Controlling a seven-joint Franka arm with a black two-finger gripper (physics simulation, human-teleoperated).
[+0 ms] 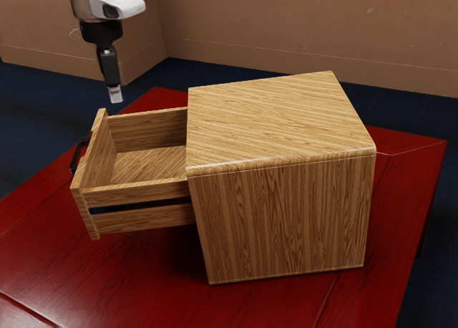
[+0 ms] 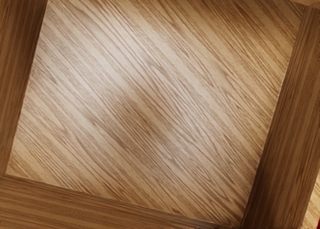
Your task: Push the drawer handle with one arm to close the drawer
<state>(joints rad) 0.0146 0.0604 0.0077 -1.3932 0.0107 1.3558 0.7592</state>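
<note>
Exterior view: no legible text, label, brand, number or sign.
Wrist view: no legible lettering or numerals.
</note>
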